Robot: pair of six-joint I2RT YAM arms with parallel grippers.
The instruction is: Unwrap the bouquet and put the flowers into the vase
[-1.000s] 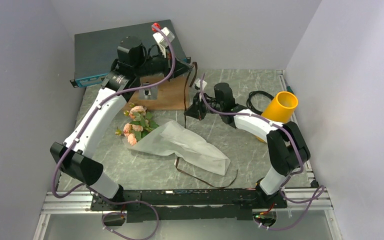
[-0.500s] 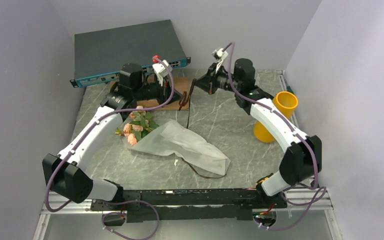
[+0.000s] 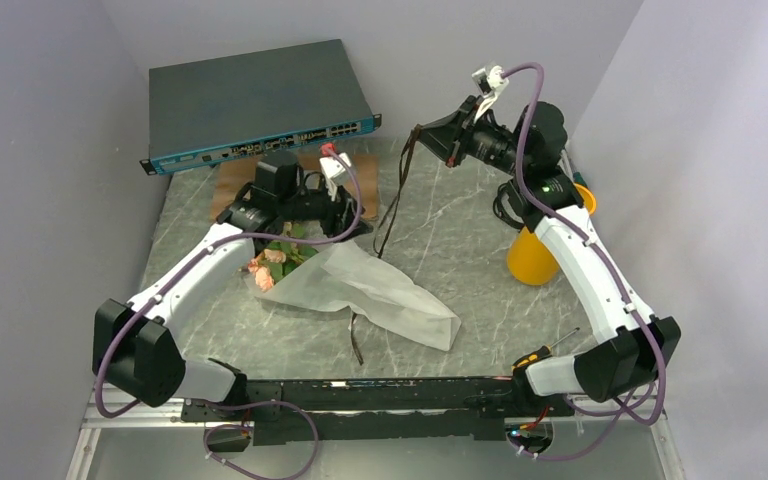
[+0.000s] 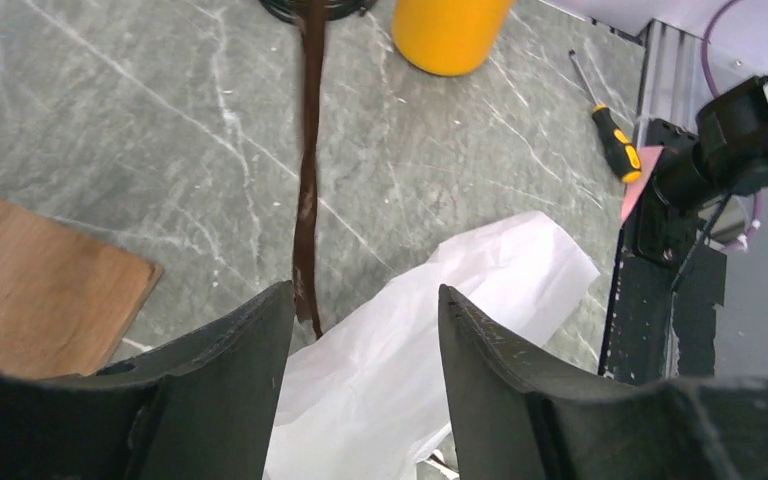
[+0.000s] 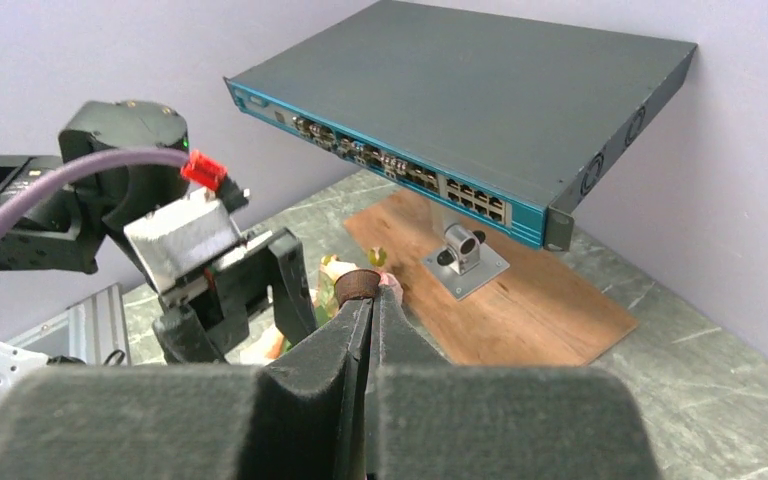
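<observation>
Roses (image 3: 275, 262), pink and peach with green leaves, lie on the grey stone-look table (image 3: 460, 240), a bit left of the middle. They poke out of one end of a thin white see-through paper sheet (image 3: 385, 295) that lies flat. Together they make the bouquet, and it is on its side.

A thin brown ribbon (image 3: 396, 195) hangs down from the right gripper (image 3: 428, 133) to the paper. This gripper is up high over the far side of the table. Its two fingers are pressed tight together on the top end of the ribbon.

The left gripper (image 3: 348, 220) is well above the table, over the paper and beside the roses. Its fingers stand apart and nothing is between them. The ribbon hangs just beside one finger.

The plain yellow-orange tube vase (image 3: 532, 258) stands upright on the right side of the table. It is well apart from the bouquet and partly hidden behind the right arm.

A screwdriver with a black and orange handle (image 3: 543, 352) lies near the right arm's base. A brown wooden board (image 3: 228, 192) lies at the far side, by a flat dark box with a blue front (image 3: 250, 100).
</observation>
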